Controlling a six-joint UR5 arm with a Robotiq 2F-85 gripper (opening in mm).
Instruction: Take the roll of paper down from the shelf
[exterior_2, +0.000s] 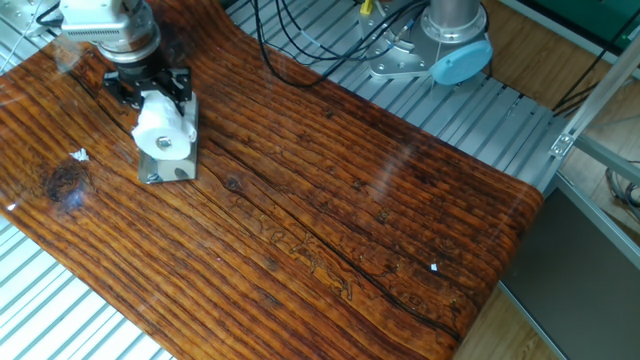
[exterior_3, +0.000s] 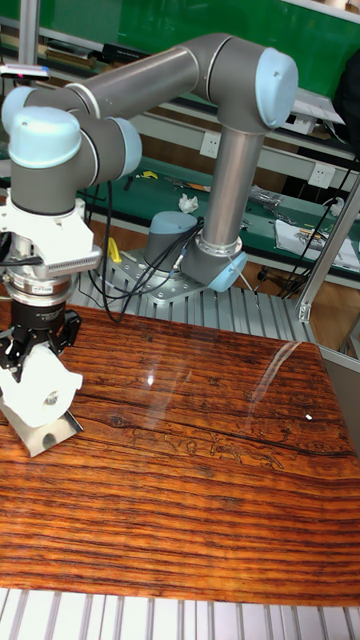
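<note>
Arm (exterior_3: 150, 75) arched over roll of paper (exterior_2: 164, 130)

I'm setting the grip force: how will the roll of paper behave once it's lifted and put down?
The roll of paper looks soft and quilted, so it probably dents under a hard squeeze. With its hollow core it is likely light for its size. Being round, it may roll on the glossy wooden table if laid on its side. The tool straddles it above the shelf.
</note>
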